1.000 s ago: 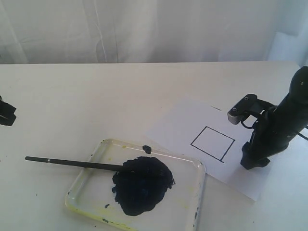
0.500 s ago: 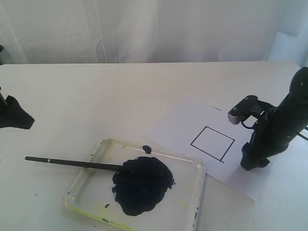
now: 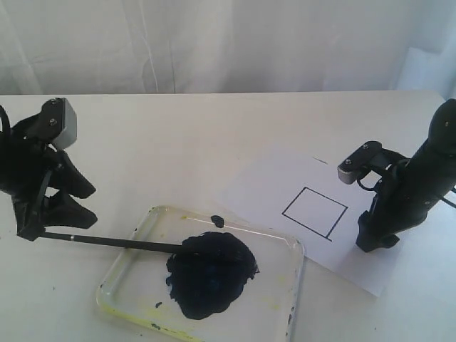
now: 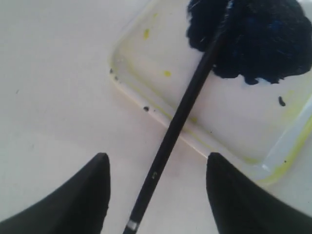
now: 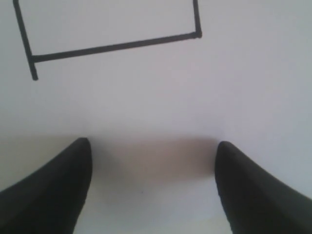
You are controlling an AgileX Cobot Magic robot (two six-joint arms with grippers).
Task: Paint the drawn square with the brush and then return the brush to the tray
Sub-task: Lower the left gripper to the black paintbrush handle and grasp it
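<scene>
While our left gripper [image 4: 157,156] hung open astride the brush [image 3: 114,242], whose tip lay in paint [image 3: 210,274] in the tray [image 3: 274,288], our right gripper [image 5: 152,142] stood open just right of the unpainted square [image 3: 315,212].

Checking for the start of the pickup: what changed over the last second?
The left gripper came in from the left edge and now stands open astride the brush handle, not gripping it. The brush, tray, drawn square and right gripper, open over the paper, stayed put.
</scene>
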